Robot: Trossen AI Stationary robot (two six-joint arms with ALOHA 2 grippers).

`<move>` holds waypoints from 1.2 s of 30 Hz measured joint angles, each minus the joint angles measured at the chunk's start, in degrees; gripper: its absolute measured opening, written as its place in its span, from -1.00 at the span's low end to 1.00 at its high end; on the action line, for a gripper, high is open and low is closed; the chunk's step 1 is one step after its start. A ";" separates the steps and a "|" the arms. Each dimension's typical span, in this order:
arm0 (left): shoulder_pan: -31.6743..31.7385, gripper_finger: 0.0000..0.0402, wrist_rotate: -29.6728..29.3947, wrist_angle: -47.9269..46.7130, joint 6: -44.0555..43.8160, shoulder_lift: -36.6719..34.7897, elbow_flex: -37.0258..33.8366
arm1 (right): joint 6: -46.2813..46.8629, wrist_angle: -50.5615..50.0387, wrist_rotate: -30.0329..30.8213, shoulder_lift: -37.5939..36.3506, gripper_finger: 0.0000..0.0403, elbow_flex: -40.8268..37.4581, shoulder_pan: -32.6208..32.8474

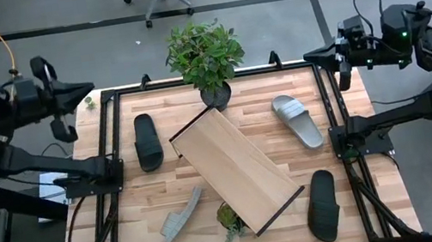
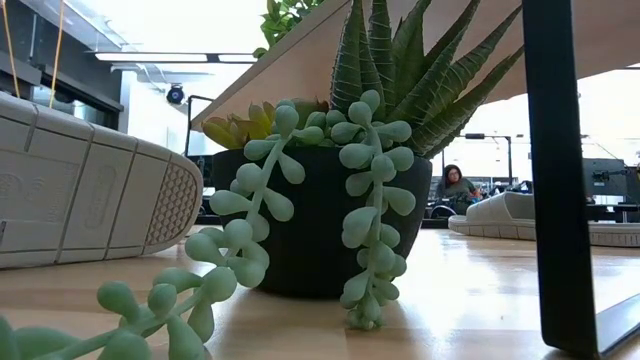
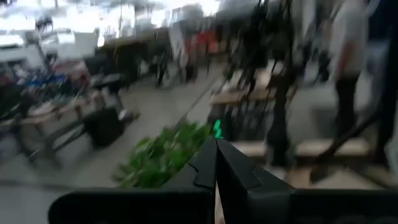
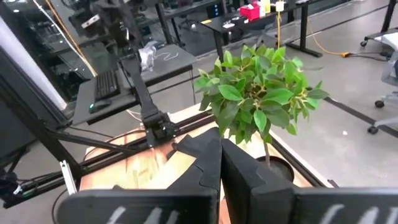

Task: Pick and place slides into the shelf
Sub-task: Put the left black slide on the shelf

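Both pincers closed and empty: left pincer [image 1: 81, 92] hangs off the slatted wooden worktop's [image 1: 141, 194] ten o'clock corner, right pincer [image 1: 318, 54] off its two o'clock corner. Long light-wood shelf [image 1: 237, 170] lies diagonally at centre. Black slides sit at nine [image 1: 147, 141] and five o'clock [image 1: 322, 205], grey slides at seven [image 1: 178, 219] and two [image 1: 297, 119]. Leafy potted plant [image 1: 206, 55] stands at twelve. The trailing succulent pot [image 2: 325, 215] is under the shelf's edge, and only the low view shows a seated person [image 2: 455, 187] in the room behind.

Leafy potted plant [image 1: 204, 53], small succulent [image 1: 228, 220]
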 joint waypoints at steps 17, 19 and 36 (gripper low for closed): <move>0.02 -1.00 -1.18 -22.89 -0.65 15.07 17.95 | 1.03 -0.28 -0.47 -0.01 -1.00 0.00 0.00; 0.04 -1.00 -1.71 -23.51 -0.87 15.07 17.95 | 1.03 -0.28 -0.45 -0.01 -1.00 0.00 -0.01; 0.04 -1.00 -23.35 -30.72 -5.43 16.36 17.95 | 0.39 -0.26 0.60 2.58 -1.00 -0.02 -0.01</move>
